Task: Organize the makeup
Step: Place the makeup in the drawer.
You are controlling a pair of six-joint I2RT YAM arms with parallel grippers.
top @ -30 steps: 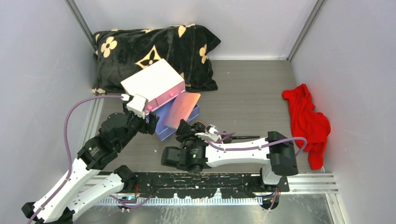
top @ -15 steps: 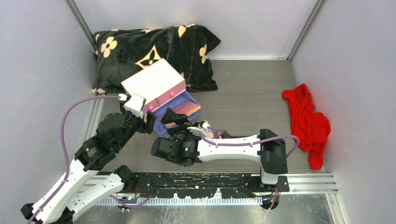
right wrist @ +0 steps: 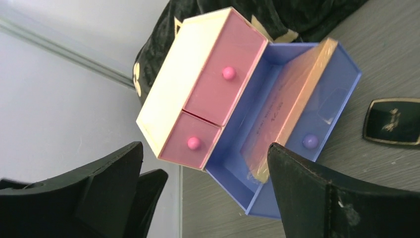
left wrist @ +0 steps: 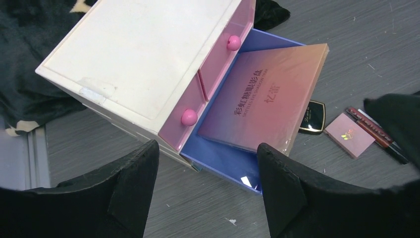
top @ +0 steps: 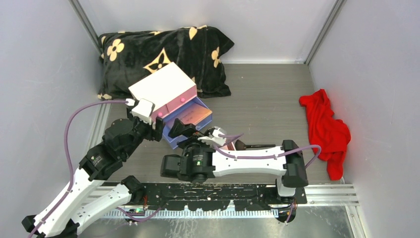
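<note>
Your left arm reaches from the lower left of the top view toward the centre. Its left gripper point(left wrist: 203, 198) hangs over the front corner of the white chest with two pink drawers point(left wrist: 143, 54), the fingers wide apart and holding nothing. Your right arm bends across the bottom of that view. The right gripper point(right wrist: 208, 198) is also spread apart and empty, and it faces the open blue drawer point(right wrist: 230, 173). The flat iridescent pink palette point(left wrist: 265, 96) lies slanted in this drawer, with its lower right end over the drawer rim. Just beside it on the grey table point(left wrist: 346, 49) are a black compact point(left wrist: 312, 116), partly hidden under the palette edge, a square pink compact point(left wrist: 349, 134), and a slim dark red tube point(left wrist: 371, 130) whose far end is hard to make out. In the top view the right arm covers most of these small things.
</note>
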